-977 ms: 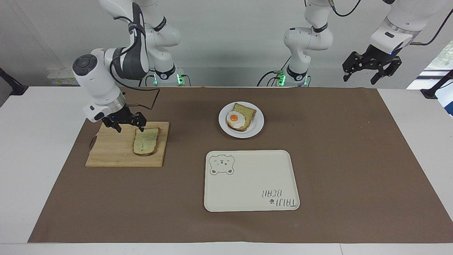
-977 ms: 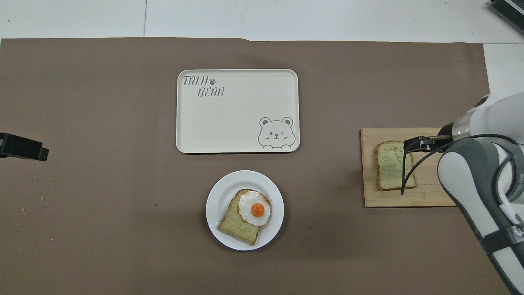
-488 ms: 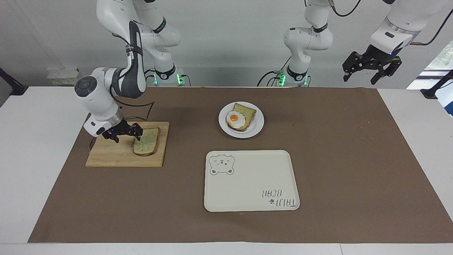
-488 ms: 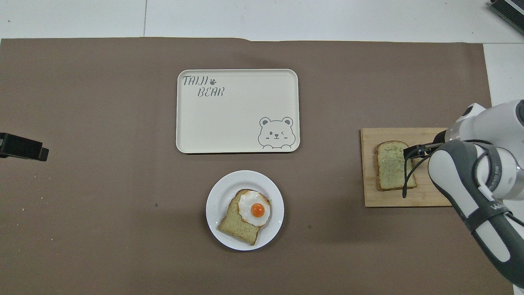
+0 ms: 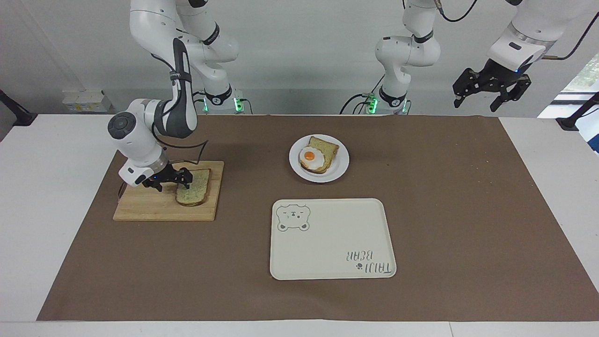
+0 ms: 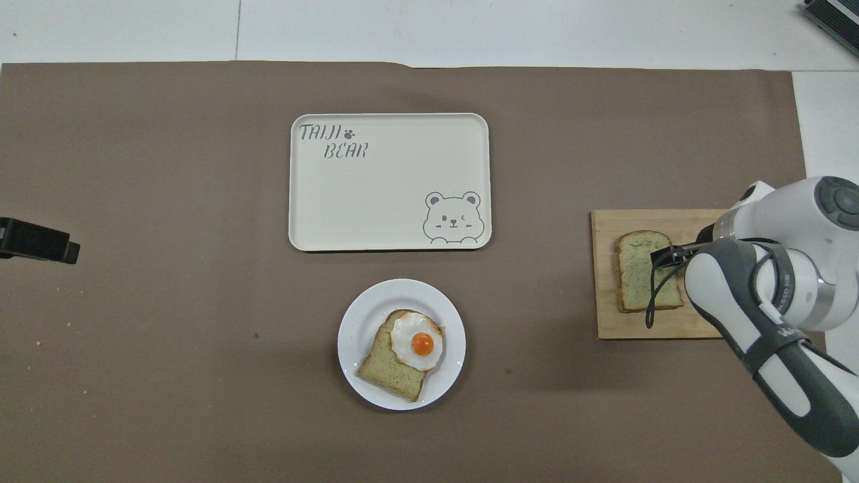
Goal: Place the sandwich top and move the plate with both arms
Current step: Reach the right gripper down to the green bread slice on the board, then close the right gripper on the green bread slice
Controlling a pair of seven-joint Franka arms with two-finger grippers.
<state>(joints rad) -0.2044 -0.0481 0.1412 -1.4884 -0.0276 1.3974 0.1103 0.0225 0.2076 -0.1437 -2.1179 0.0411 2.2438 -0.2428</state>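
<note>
Left gripper (image 5: 491, 91): raised over the bare table at the left arm's end, well apart from every item; fingers spread, holding nothing; this arm waits.
Plate (image 5: 340, 161) (image 6: 356, 329): small, round, white; sits on the brown mat near the robots, about midway between the two arm bases.
Bread slice with fried egg (image 5: 319, 154) (image 6: 402, 354): lies on the plate; the egg covers the end of the slice toward the right arm, yolk up.
Right gripper (image 5: 172, 179) (image 6: 664, 257): low over the wooden cutting board, at the edge of the sandwich top that faces the right arm's end; one fingertip is at the slice's crust. The fingers are apart, not pinching the slice.
Sandwich top (image 5: 193, 187) (image 6: 641, 270): plain slice, lying flat on the cutting board, on the half of the board nearer the plate; rounded end points away from the robots.
Cutting board (image 5: 149, 206) (image 6: 671, 325): on the mat toward the right arm's end, well apart from the plate.
Tray (image 5: 332, 238) (image 6: 389, 194): cream, rectangular, with a bear drawing and lettering; farther from the robots than the plate, just beside it, not touching; nothing on it.
</note>
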